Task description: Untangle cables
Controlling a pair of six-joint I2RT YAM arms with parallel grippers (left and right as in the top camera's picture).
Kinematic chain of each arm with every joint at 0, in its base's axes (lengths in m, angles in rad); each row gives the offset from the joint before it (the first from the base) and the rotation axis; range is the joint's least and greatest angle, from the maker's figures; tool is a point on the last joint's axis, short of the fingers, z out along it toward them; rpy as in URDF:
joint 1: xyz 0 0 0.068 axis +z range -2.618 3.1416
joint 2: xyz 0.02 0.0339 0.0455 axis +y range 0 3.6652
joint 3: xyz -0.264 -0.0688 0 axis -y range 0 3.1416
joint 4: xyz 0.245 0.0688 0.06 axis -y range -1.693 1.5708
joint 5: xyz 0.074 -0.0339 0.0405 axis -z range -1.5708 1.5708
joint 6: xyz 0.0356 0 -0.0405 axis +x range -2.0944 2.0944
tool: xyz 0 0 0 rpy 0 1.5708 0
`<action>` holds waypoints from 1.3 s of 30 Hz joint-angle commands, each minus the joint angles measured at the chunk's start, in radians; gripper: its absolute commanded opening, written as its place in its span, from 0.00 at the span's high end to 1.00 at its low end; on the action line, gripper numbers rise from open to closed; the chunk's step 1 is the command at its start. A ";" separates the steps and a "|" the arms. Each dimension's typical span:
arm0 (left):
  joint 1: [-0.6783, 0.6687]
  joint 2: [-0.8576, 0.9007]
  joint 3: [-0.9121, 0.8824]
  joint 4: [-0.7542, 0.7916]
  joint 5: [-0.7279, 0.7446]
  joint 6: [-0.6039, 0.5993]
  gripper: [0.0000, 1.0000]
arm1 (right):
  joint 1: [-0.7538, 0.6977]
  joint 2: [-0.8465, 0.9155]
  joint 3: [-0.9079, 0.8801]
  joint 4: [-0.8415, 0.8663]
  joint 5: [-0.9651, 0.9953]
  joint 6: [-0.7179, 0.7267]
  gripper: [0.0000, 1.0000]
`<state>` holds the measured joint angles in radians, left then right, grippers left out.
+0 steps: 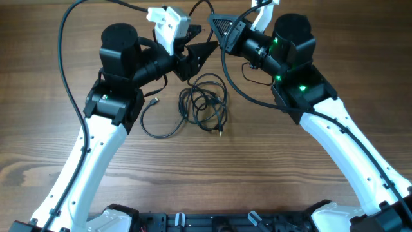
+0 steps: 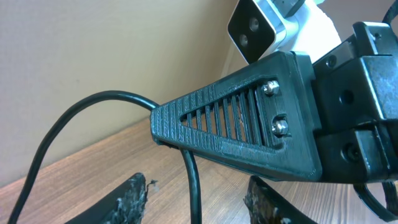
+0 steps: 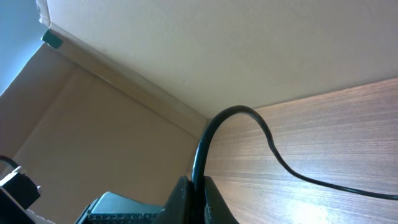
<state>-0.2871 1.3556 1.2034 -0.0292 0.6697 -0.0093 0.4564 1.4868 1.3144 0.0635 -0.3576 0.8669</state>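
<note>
Centrally on the wooden worktop (image 1: 212, 187) lie the cables (image 1: 205, 103), a loose black tangle of overlapping loops. One strand curls off to the left and ends in a small plug (image 1: 153, 101) near the left arm. Both arms lean in at the far side of the tangle, their tips close together.

The left end effector (image 1: 195, 59) is spread wide: its fingers (image 2: 134, 200) stand well apart and grip nothing. A thicker black cord (image 3: 208, 134) drops through that gap without touching either finger.

The right end effector (image 1: 223, 32) appears pinched together on this cord, though its tips are mostly cut off at the edge of the right wrist view. The cord arches up from it and trails away over the worktop. The right end effector's ribbed finger fills much of the left wrist view, where the tangle is out of frame, with a white camera (image 2: 258, 28) behind it.
</note>
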 commanded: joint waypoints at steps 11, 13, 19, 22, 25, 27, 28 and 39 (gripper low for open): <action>0.003 -0.013 0.001 -0.043 -0.008 -0.002 0.66 | -0.002 0.000 0.014 0.027 -0.067 0.020 0.96; 0.003 -0.013 0.001 -0.044 -0.008 -0.002 0.70 | -0.002 0.000 0.014 0.025 -0.082 0.019 0.96; 0.003 -0.013 0.001 -0.042 -0.008 -0.002 0.68 | 0.002 0.000 0.014 0.013 -0.115 -0.048 0.96; 0.003 -0.013 0.001 -0.042 -0.008 -0.002 0.70 | 0.002 0.000 0.014 0.015 -0.115 -0.047 0.96; 0.003 -0.013 0.001 -0.042 -0.008 -0.002 0.72 | 0.002 0.000 0.014 0.014 -0.115 -0.047 0.96; 0.003 -0.013 0.001 -0.042 -0.008 -0.002 0.75 | 0.002 0.000 0.014 0.015 -0.115 -0.045 0.96; 0.003 -0.013 0.001 -0.042 -0.008 -0.002 0.79 | 0.002 0.000 0.014 0.015 -0.115 -0.044 0.96; 0.003 -0.013 0.001 0.060 -0.004 -0.134 0.96 | -0.001 0.000 0.014 0.026 -0.083 -0.028 0.87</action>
<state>-0.2882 1.3560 1.2011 -0.0166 0.6716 -0.0711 0.4545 1.4868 1.3159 0.0925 -0.4488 0.8425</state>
